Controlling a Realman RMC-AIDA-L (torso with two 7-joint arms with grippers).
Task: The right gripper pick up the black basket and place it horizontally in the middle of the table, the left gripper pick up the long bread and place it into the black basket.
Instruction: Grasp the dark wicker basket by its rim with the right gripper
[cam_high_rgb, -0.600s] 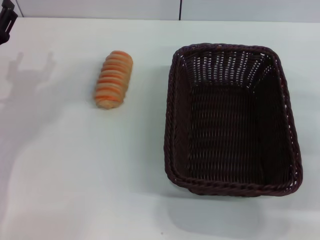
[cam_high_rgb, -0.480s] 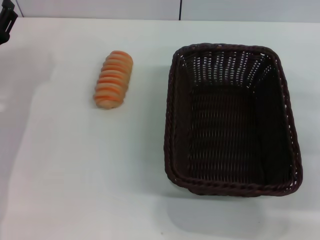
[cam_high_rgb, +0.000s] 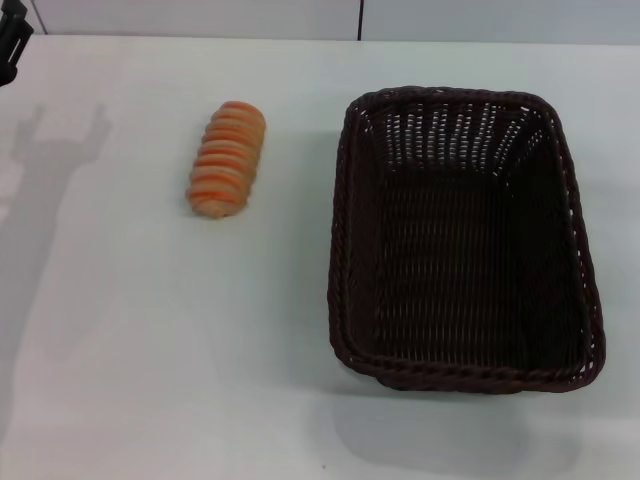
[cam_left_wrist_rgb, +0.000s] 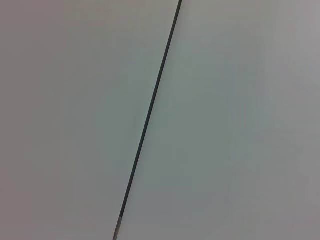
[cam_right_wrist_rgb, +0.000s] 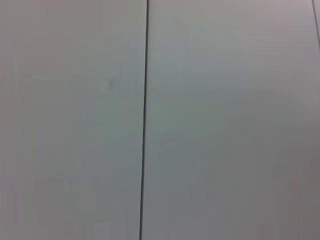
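Note:
The black basket (cam_high_rgb: 465, 238) stands empty on the right half of the white table (cam_high_rgb: 180, 340), its long side running away from me. The long bread (cam_high_rgb: 227, 159) lies on the table to the left of the basket, apart from it, also pointing away from me. A small black part of my left gripper (cam_high_rgb: 11, 42) shows at the far left corner of the head view, well away from the bread. My right gripper is out of view. Both wrist views show only a plain pale surface with a dark seam (cam_left_wrist_rgb: 147, 120) (cam_right_wrist_rgb: 144, 120).
A shadow of an arm (cam_high_rgb: 50, 170) falls on the left part of the table. A pale wall with a dark vertical seam (cam_high_rgb: 360, 18) runs behind the table's far edge.
The shadow on the left of the table faded and then came back. The bread, the basket and the black part at the corner have not moved.

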